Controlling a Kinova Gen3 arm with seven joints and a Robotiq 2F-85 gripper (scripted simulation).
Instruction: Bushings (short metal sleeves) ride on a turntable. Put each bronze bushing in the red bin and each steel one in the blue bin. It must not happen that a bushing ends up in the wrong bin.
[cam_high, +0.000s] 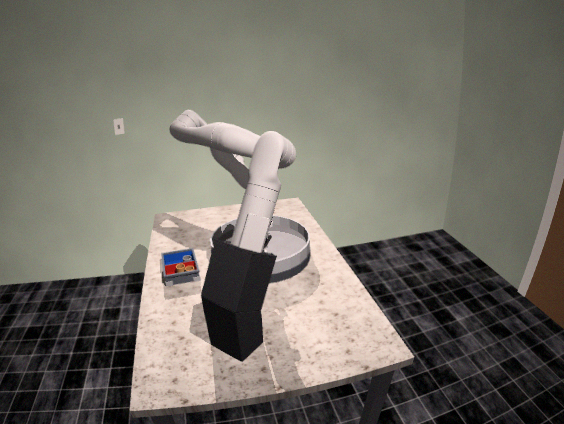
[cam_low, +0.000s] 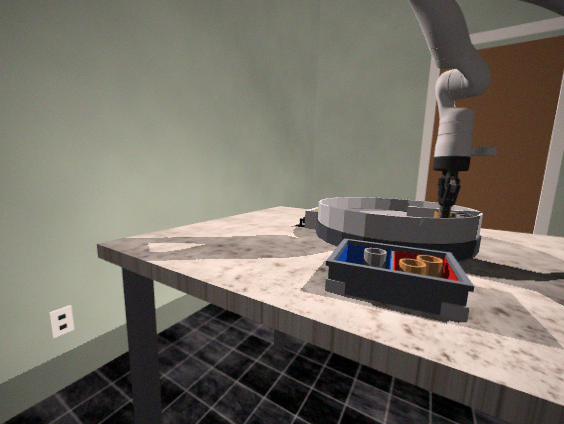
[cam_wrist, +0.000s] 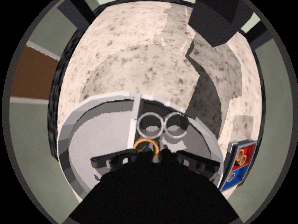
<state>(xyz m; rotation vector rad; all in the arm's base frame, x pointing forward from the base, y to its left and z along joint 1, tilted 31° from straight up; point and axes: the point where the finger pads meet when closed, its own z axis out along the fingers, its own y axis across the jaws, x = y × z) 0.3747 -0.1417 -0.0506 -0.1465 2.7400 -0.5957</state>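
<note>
My gripper (cam_low: 446, 213) (cam_wrist: 156, 146) points down inside the turntable (cam_low: 400, 227) (cam_wrist: 65, 149), its fingers nearly together and shut on the right side wall of a bronze bushing (cam_low: 437, 214) (cam_wrist: 145, 140). The contact is partly hidden by the gripper. Two steel bushings, one on the left (cam_wrist: 138, 125) and one on the right (cam_wrist: 176, 113), stand just beyond it in the wrist view. The blue bin (cam_high: 172, 257) (cam_low: 353, 254) holds one steel bushing (cam_high: 187, 258) (cam_low: 374, 260). The red bin (cam_high: 170, 269) (cam_low: 450, 270) holds two bronze bushings (cam_high: 180, 268) (cam_low: 411, 268).
The bins share a dark tray (cam_high: 180, 278) (cam_low: 395, 287) beside the turntable on the stone-look table (cam_high: 175, 350) (cam_low: 250, 270). The turntable has a raised rim, and a pale divider (cam_wrist: 134, 120) stands left of the bushings. A large black block (cam_high: 235, 295) (cam_wrist: 212, 22) stands in front.
</note>
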